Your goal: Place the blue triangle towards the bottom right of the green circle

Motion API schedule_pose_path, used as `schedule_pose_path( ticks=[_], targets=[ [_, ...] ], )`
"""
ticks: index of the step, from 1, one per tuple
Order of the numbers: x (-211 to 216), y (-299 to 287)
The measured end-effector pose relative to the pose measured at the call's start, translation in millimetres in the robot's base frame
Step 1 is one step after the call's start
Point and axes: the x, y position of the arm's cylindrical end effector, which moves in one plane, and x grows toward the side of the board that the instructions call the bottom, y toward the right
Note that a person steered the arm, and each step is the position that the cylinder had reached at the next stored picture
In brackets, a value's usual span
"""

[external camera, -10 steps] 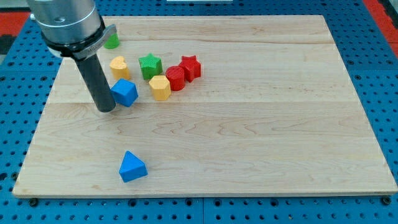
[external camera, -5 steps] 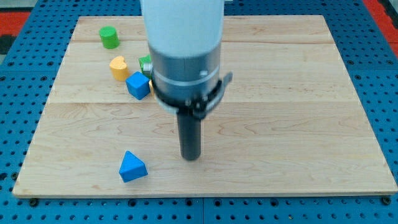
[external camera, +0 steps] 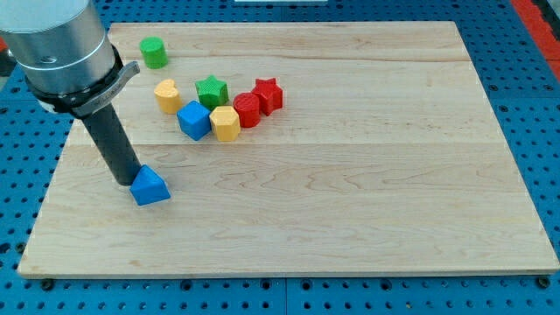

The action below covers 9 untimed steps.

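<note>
The blue triangle (external camera: 150,186) lies on the wooden board at the view's left, below the block cluster. My tip (external camera: 122,179) stands just left of it, touching or nearly touching its left side. The green circle (external camera: 154,52) sits near the board's top left corner, well above the triangle. The rod slants up to the arm's grey body at the view's top left.
A cluster lies right of the green circle and lower: a yellow block (external camera: 168,94), a blue cube (external camera: 194,120), a green star (external camera: 211,90), a yellow hexagon (external camera: 225,123), a red block (external camera: 247,110) and a red star (external camera: 268,94). The board's left edge (external camera: 54,175) is close to my tip.
The blue triangle has moved up and to the left from near the board's bottom edge. My tip has gone from the triangle's right to its left side.
</note>
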Motion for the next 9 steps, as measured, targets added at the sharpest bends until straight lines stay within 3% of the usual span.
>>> schedule_pose_path(
  ticks=[1,4,6,7,8,9],
  targets=[
    [32,13],
    [14,162],
    [-21,2],
    [-54,-42],
    [-81,-55],
    [-102,9]
  ],
)
